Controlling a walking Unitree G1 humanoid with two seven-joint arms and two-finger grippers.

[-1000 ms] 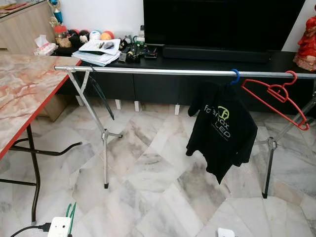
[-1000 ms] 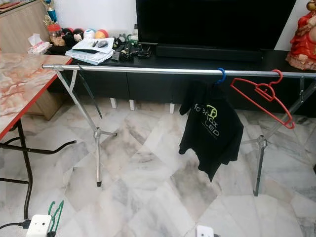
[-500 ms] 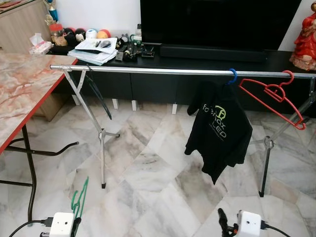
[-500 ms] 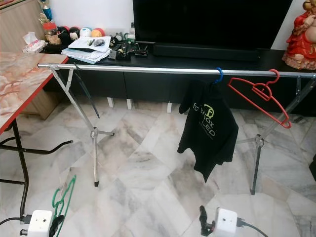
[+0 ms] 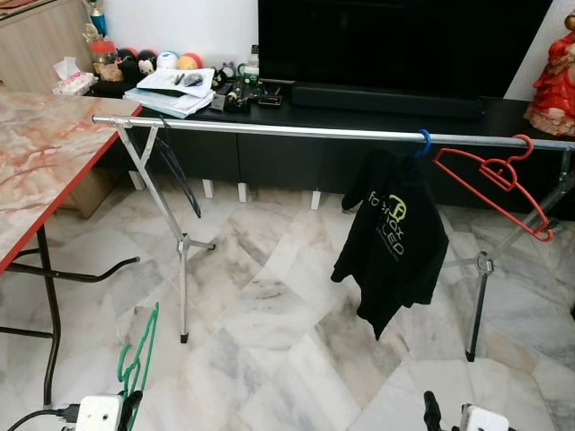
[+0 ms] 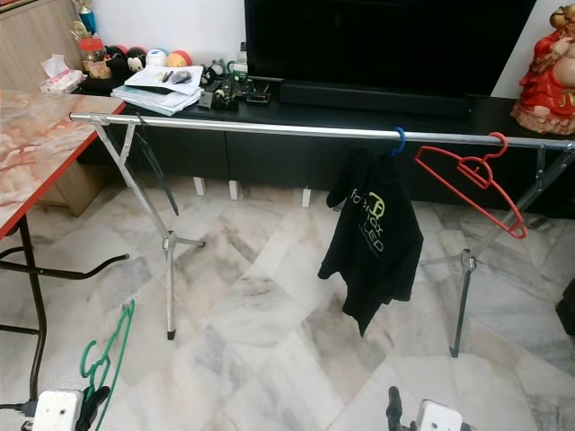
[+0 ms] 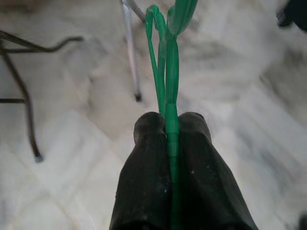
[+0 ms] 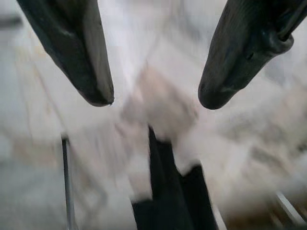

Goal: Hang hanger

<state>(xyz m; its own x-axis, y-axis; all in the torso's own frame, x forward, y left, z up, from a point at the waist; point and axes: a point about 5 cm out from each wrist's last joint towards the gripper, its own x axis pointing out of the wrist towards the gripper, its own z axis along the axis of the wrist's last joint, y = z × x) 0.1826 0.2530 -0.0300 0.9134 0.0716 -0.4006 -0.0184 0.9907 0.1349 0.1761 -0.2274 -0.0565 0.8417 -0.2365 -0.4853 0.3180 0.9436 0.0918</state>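
Note:
A green plastic hanger [image 5: 139, 355] stands up at the lower left, pinched by its lower part in my left gripper [image 7: 169, 120], which is shut on it. A long silver rail [image 5: 296, 133] spans the room ahead. On it hang a thin black hanger [image 5: 178, 171] near its left end, a black T-shirt [image 5: 393, 238] on a blue hook [image 5: 424, 141], and a tilted red hanger [image 5: 499, 175] near its right end. My right gripper [image 8: 156, 102] is low at the bottom right, open and holding nothing.
A marble-topped table [image 5: 36, 162] with a red edge and black legs stands at the left. Behind the rail runs a black TV console [image 5: 359, 103] carrying books, toys and a red figurine [image 5: 552, 76]. The rack's legs [image 5: 182, 287] rest on the marble floor.
The green hanger has risen further into view at the lower left. My right gripper came up at the bottom edge, then sank slightly. The camera shifted a little.

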